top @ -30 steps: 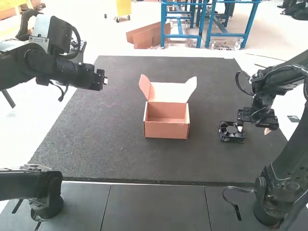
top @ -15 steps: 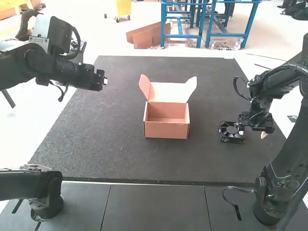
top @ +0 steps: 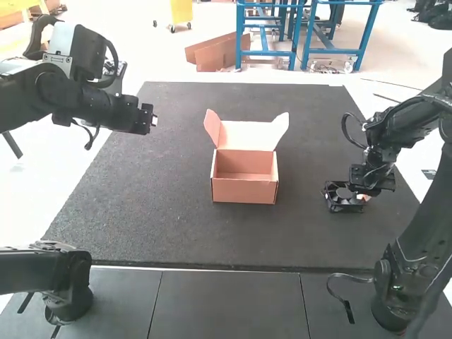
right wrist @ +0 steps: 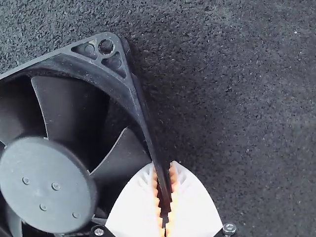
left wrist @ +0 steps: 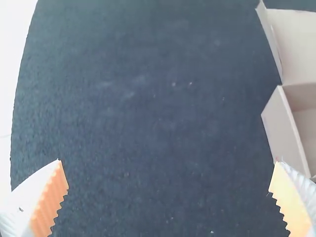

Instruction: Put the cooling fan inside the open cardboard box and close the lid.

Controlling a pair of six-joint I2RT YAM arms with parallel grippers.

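Right claw (right wrist: 165, 173) clamping cooling fan (right wrist: 49, 177) rim, partly cropped

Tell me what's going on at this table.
The right gripper is shut on the edge of the fan's frame, down at the mat to the right of the box. The box stands in the middle of the mat with its lid up, and the fan is not yet inside. The left gripper hangs open above the mat, left of the box, holding nothing.
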